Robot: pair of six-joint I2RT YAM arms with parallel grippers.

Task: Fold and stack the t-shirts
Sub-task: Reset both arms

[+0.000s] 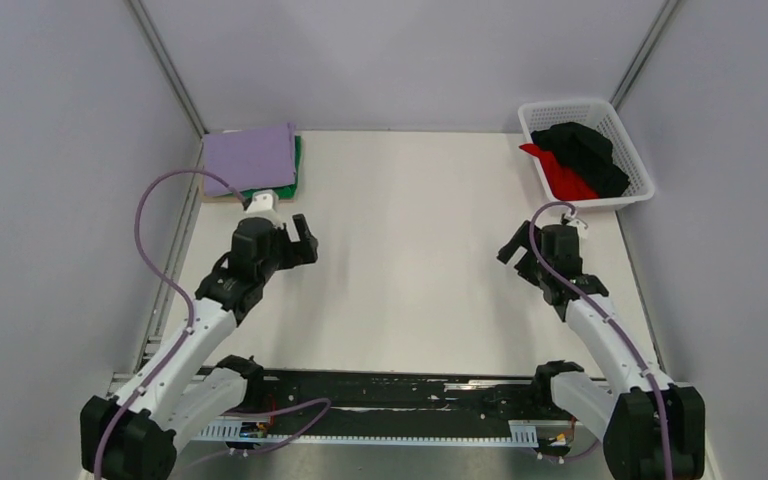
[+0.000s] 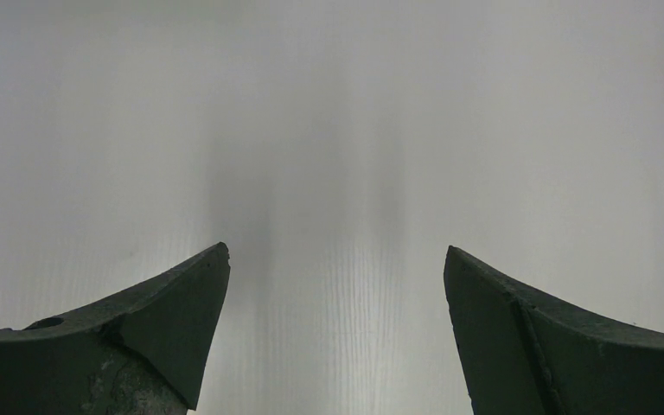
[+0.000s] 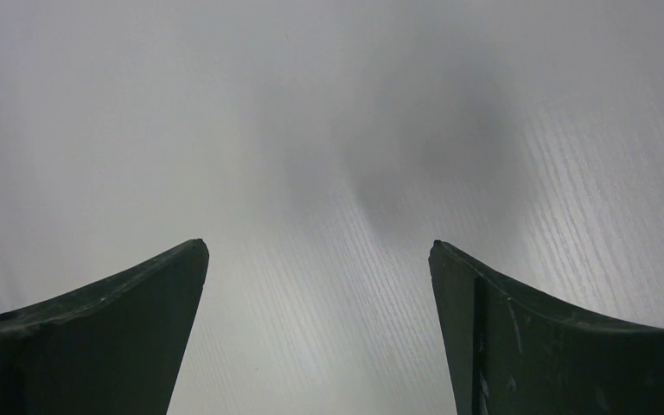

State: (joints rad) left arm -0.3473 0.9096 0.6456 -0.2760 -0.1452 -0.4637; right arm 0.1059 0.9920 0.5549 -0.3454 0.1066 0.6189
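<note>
Our left gripper (image 1: 298, 240) and right gripper (image 1: 512, 255) gape wide, empty; lilac shirt (image 1: 250, 153) sits on green shirt (image 1: 297, 162) upper left, so we next reach the basket (image 1: 560, 104) upper right.

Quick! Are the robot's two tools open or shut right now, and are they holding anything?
Left tool: open, holding nothing.
Right tool: open, holding nothing.

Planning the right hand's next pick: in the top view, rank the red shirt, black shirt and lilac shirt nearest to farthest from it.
1. Red shirt, near-left in the basket.
2. Black shirt, behind it, same basket.
3. Lilac shirt, far-left corner.
</note>
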